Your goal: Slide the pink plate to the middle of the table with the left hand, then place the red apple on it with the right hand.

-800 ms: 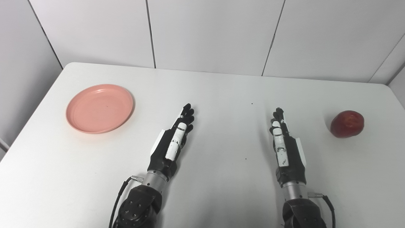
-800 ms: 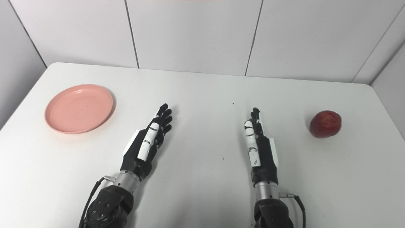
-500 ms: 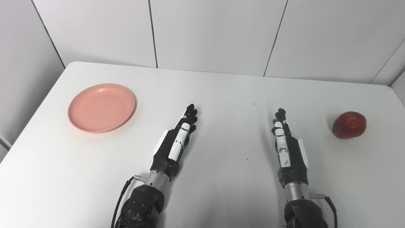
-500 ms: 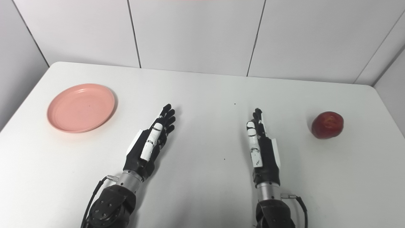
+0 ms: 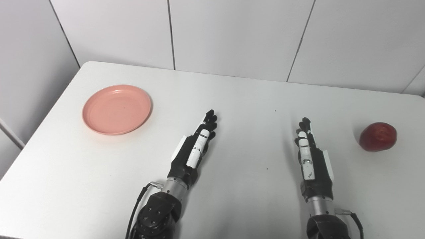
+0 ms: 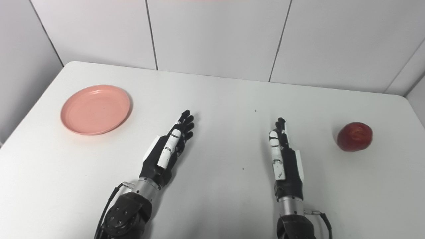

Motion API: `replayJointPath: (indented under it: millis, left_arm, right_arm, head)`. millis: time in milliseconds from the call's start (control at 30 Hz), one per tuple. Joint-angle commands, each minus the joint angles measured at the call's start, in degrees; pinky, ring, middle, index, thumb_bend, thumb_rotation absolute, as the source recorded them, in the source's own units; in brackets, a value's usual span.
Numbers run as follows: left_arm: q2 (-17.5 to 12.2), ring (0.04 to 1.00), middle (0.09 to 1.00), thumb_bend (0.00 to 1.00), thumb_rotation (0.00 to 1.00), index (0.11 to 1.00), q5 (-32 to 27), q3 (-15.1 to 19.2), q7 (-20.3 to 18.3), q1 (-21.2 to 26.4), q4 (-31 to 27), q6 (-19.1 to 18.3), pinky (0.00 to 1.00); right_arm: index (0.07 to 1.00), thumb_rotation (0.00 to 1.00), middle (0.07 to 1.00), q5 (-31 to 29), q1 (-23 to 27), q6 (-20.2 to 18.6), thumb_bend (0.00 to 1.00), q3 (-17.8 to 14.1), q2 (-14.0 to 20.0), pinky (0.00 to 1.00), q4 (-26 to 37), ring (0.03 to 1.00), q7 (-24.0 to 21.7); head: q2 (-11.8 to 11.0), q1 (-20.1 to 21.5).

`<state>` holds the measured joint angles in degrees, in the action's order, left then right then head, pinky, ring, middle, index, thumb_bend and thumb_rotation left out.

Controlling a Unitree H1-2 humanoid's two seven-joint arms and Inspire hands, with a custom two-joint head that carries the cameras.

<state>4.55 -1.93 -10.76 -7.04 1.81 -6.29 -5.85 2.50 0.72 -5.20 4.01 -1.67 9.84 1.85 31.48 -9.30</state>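
Note:
The pink plate (image 5: pixel 117 109) lies flat at the left side of the white table (image 5: pixel 239 96), with nothing on it. At the far right sits the red apple (image 5: pixel 378 136). My left hand (image 5: pixel 196 148) rests on the table near the middle, fingers stretched out and holding nothing, well to the right of the plate. My right hand (image 5: pixel 310 156) lies the same way, fingers extended forward and empty, a good distance left of the apple. In the right eye view the plate (image 6: pixel 95 109), apple (image 6: pixel 354 136), left hand (image 6: pixel 169 149) and right hand (image 6: pixel 284 156) stand alike.
White wall panels (image 5: pixel 232 36) rise behind the table's far edge. The table's left edge (image 5: pixel 40 126) runs close past the plate, and its right edge lies just beyond the apple.
The whole picture has shifted to the right, so the camera has moved. Plate, apple and both hands keep their places relative to one another.

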Motion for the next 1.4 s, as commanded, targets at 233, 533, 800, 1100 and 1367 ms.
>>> replayJointPath:
  millis: [233, 533, 800, 1100, 1367]
  left_arm:
    - [2.4, 1.0, 1.0, 0.44, 1.0, 1.0, 2.7, -1.6, 1.7, 1.4, 1.8, 3.6, 1.0]
    - [2.7, 1.0, 1.0, 0.42, 1.0, 1.0, 2.6, -2.1, 1.3, 1.8, 2.9, 3.9, 1.0]
    - [2.5, 1.0, 1.0, 0.42, 1.0, 1.0, 3.0, -2.1, 1.4, 2.2, 3.1, 3.8, 1.0]
    - [1.0, 1.0, 1.0, 0.45, 1.0, 1.0, 2.9, -1.6, 0.7, 3.5, 0.7, 2.4, 1.0]
    - [0.7, 1.0, 1.0, 0.42, 1.0, 1.0, 1.4, 0.2, 0.7, 5.4, -2.8, 2.1, 1.0]
  right_arm:
    - [1.0, 1.0, 1.0, -2.1, 0.8, 7.5, 0.23, -1.5, 2.0, 1.0, -2.7, 1.0, -1.6]
    - [1.0, 1.0, 1.0, -3.1, 0.8, 8.2, 0.19, -2.2, 2.2, 1.0, -3.1, 1.0, -2.1]
    - [1.0, 1.0, 1.0, -3.1, 0.9, 7.9, 0.18, -1.9, 2.7, 1.0, -3.2, 1.0, -2.1]
    - [1.0, 1.0, 1.0, -3.1, 0.8, 7.8, 0.16, -1.7, 2.6, 1.0, -3.0, 1.0, -2.1]
    - [1.0, 1.0, 1.0, -3.4, 0.8, 7.0, 0.16, -1.7, 2.8, 1.0, -2.6, 1.0, -2.3]
  head:
    - [-2.5, -4.9]
    - [-3.6, -6.8]
    - [-3.9, -7.3]
    - [-4.3, -8.2]
    - [-4.4, -8.9]
